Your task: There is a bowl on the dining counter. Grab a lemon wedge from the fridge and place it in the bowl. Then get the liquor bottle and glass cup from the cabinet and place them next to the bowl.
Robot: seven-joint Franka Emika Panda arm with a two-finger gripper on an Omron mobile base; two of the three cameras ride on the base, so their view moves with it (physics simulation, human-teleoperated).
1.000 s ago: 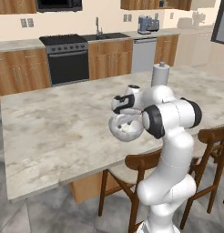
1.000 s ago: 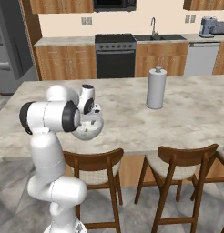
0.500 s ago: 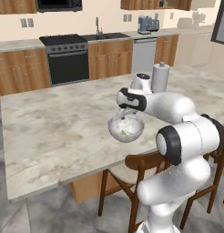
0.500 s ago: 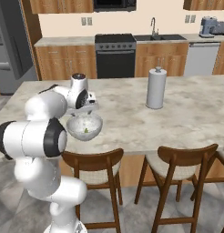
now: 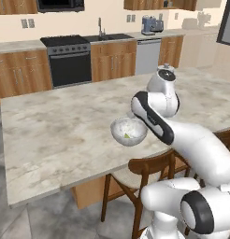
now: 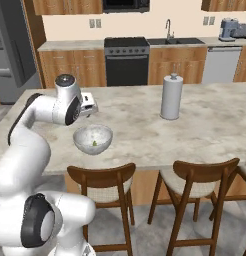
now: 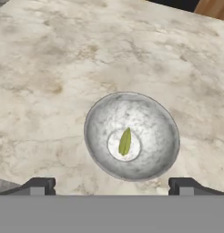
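Observation:
A speckled grey bowl (image 7: 132, 135) sits on the marble dining counter (image 7: 50, 68), and a green-yellow lemon wedge (image 7: 125, 141) lies on its bottom. My gripper (image 7: 111, 185) hovers above the bowl, open, with nothing between its widely spread fingertips (image 7: 38, 184). In the right base view the bowl (image 6: 93, 138) with the wedge (image 6: 95, 143) stands near the counter's front edge, and the gripper (image 6: 89, 106) hangs a little above and behind it. From the left base view the bowl (image 5: 129, 131) and wedge (image 5: 127, 136) show beside my arm. The liquor bottle and glass cup are out of view.
A white paper towel roll (image 6: 171, 97) stands on the counter to the right of the bowl. Wooden stools (image 6: 109, 182) (image 6: 197, 175) line the counter's near side. A black stove (image 6: 126, 60) and a fridge (image 6: 7, 50) stand along the back wall.
The gripper has opened wider and risen away from the bowl, leaving the lemon wedge lying inside. The arm has swung up and back over the counter.

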